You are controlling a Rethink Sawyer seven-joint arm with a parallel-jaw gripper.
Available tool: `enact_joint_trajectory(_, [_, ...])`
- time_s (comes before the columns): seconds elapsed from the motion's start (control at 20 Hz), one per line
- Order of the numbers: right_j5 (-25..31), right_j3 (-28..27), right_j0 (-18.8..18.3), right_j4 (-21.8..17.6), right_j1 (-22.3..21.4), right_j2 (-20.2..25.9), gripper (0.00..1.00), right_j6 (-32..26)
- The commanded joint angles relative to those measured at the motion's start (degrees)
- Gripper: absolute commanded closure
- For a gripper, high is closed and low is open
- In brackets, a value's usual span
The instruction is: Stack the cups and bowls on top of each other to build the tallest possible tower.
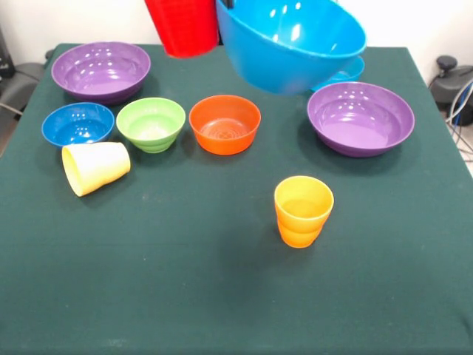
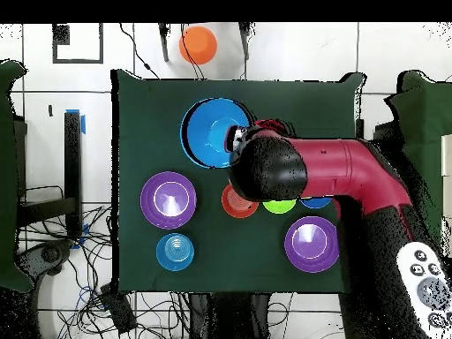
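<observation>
Claw (image 2: 237, 139) was pinched on the rim of the large blue bowl (image 1: 288, 44). The bowl hung clear of the table (image 1: 222, 296), tilted, with its open side up. The grip point itself was mostly hidden by the arm (image 2: 335, 172) from above, and it was cut off at the top edge in my front camera.

- Red cup (image 1: 181, 26): just beside the held bowl at the same height in the front view. I could not tell whether it stood on the cloth.
- Cyan bowl (image 1: 347, 74): behind and below the held bowl, largely covered by it.
- Purple bowl (image 1: 361, 118): below the claw, to one side, upright on the table.
- Second purple bowl (image 1: 100, 70): well off to the other side, past the red cup.
- Orange bowl (image 1: 225, 123), green bowl (image 1: 151, 123) and dark blue bowl (image 1: 77, 123): in a row below the claw, close together but not touching.
- Yellow cup (image 1: 96, 168): lying on its side just by the dark blue bowl.
- Orange cup (image 1: 303, 211): upright and alone.

Nothing was stacked.
</observation>
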Motion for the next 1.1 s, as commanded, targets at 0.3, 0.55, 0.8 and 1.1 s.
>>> enact_joint_trajectory(0.3, [-4.3,-3.5,4.0,-7.4,8.3,-5.1,1.00,1.7])
enact_joint_trajectory(0.55, [-5.3,-6.1,3.6,-7.7,12.1,-4.1,1.00,0.0])
enact_joint_trajectory(0.8, [-5.9,-7.4,4.9,-8.7,12.8,-5.1,1.00,1.4])
enact_joint_trajectory(1.1, [-2.6,-10.6,5.6,-6.1,12.1,-4.1,1.00,0.3])
